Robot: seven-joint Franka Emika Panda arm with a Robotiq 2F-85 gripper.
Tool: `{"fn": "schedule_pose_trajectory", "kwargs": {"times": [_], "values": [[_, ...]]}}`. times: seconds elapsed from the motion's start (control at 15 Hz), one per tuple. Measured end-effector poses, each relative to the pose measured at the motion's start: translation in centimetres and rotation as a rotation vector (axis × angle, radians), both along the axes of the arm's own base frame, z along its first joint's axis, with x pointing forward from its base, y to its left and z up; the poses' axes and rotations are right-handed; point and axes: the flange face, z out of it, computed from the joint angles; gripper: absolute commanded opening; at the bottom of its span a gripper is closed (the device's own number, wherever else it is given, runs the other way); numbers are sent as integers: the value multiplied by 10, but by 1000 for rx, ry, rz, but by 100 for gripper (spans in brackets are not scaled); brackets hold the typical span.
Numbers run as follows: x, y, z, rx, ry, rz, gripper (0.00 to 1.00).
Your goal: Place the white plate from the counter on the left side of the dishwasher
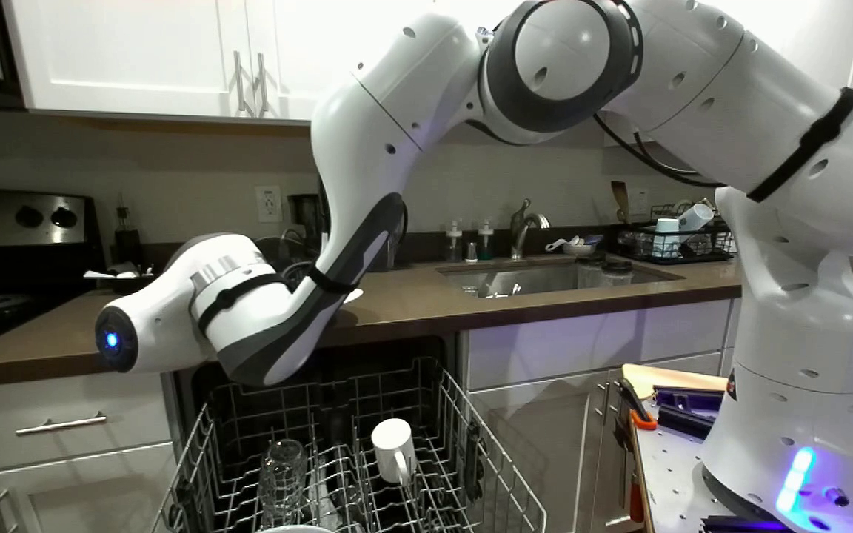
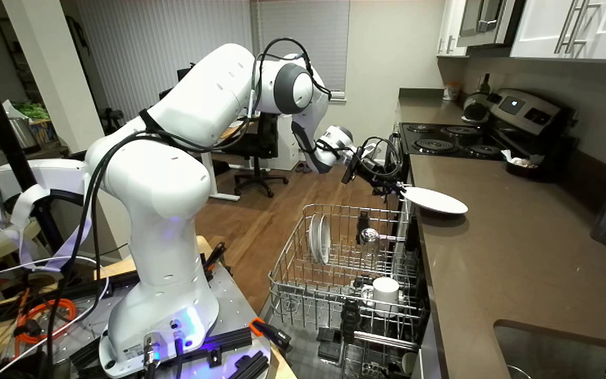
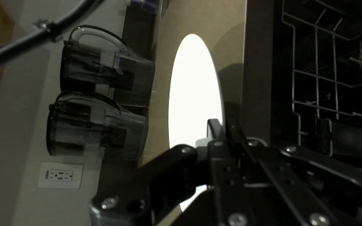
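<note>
Tilted slightly, the white plate (image 2: 434,201) hangs just above the brown counter (image 2: 492,263), its shadow showing beneath. My gripper (image 2: 402,188) is shut on the plate's near rim, at the counter edge. From the wrist, the gripper (image 3: 224,127) pinches the side of the plate (image 3: 193,88), one finger on each face; its lower part is hidden behind the linkage. Below the counter, the dishwasher's wire rack (image 1: 493,440) is pulled out; some of its wires (image 3: 316,72) show at right in the wrist view. In an exterior view, the arm hides the gripper and most of the plate.
A white mug (image 1: 394,448) and a clear glass (image 1: 283,474) stand in the rack. Upright plates (image 2: 320,239) occupy its far part. Clear pitchers (image 3: 96,125) stand by the wall. The stove (image 2: 434,142) lies beyond the counter, and a sink (image 1: 515,280) is set into it.
</note>
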Motion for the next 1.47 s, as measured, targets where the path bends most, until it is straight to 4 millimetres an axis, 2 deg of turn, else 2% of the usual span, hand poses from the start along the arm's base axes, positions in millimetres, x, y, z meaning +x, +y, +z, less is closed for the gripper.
{"fn": "schedule_pose_trajectory", "kwargs": {"times": [0.73, 0.87, 1.47], "values": [[0, 8, 9, -14, 4, -14, 7], [0, 8, 9, -15, 4, -14, 5], [-13, 25, -21, -10, 53, 1, 5]]}}
